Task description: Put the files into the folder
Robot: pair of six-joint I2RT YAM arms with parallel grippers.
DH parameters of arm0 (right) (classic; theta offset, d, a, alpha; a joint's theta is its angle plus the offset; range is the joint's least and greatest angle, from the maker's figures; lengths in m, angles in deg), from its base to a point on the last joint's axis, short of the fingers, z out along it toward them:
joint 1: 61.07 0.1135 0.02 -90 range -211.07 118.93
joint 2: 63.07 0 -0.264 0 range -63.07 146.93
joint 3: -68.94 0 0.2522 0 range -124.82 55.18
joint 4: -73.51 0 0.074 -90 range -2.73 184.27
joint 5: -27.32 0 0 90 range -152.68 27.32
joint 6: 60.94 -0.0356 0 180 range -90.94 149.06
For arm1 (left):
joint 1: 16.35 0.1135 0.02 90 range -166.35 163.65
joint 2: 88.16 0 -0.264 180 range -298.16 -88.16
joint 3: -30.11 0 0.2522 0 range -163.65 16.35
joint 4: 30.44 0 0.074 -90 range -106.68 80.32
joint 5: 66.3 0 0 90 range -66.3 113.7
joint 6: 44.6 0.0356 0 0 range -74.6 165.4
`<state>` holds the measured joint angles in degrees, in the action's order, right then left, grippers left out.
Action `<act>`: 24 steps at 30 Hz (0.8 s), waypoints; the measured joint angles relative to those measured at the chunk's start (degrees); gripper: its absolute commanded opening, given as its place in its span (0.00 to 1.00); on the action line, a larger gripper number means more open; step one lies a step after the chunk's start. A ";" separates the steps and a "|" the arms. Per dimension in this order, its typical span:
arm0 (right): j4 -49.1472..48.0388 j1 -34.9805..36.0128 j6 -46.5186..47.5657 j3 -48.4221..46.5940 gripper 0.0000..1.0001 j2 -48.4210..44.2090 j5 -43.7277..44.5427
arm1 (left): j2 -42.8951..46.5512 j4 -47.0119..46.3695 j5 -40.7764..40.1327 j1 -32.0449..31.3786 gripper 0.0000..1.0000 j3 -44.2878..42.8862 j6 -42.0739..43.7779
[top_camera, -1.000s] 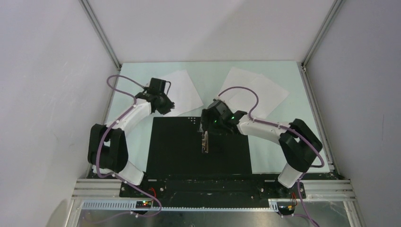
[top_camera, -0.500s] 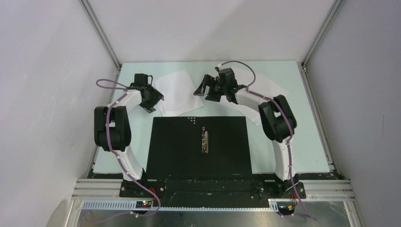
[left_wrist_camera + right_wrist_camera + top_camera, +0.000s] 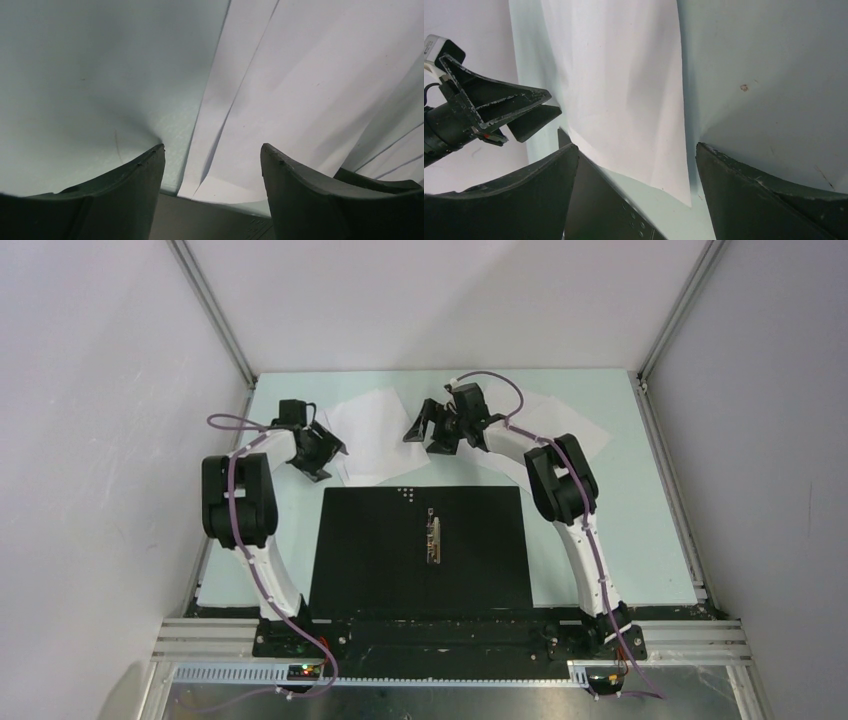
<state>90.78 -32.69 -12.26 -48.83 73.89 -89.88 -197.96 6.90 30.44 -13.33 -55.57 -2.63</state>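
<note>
The folder [image 3: 380,560] lies open in the middle of the table, black inside up, with its metal spine clip [image 3: 433,538]. One white file [image 3: 375,435] lies behind it at the left; two overlapping files [image 3: 580,430] lie at the back right, partly under the right arm. My left gripper [image 3: 322,452] is open at the left sheet's left edge; in the left wrist view [image 3: 212,155] the jaws stand over the sheet's [image 3: 290,90] corner. My right gripper [image 3: 427,430] is open at that sheet's right edge; the right wrist view [image 3: 636,150] shows the sheet [image 3: 624,85] and the folder's corner [image 3: 599,210].
White walls with aluminium posts [image 3: 215,315] close the pale green table [image 3: 620,540] on three sides. The arm bases and a metal rail [image 3: 450,640] run along the near edge. The left gripper also shows in the right wrist view [image 3: 489,107].
The right gripper left the spot over the folder's clip and reached back and left to the left sheet. The left gripper moved left to that sheet's left edge.
</note>
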 measured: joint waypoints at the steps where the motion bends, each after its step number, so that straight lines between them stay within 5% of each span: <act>1: 0.07 0.04 0.00 -0.55 0.92 0.37 -0.35 | -0.24 -0.11 0.59 0.00 0.74 -0.24 -0.17; 17: 0.63 0.81 -2.86 -3.82 0.88 3.17 -7.37 | -2.60 -2.19 6.01 -1.99 0.60 -0.96 -8.35; 24: 1.66 0.44 -4.68 -3.82 0.65 3.19 -8.81 | -2.84 -1.97 6.47 -1.99 0.57 -0.98 -8.48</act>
<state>92.44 -32.25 -16.93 -52.65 77.09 -98.69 -200.80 4.93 36.91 -15.32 -56.56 -11.11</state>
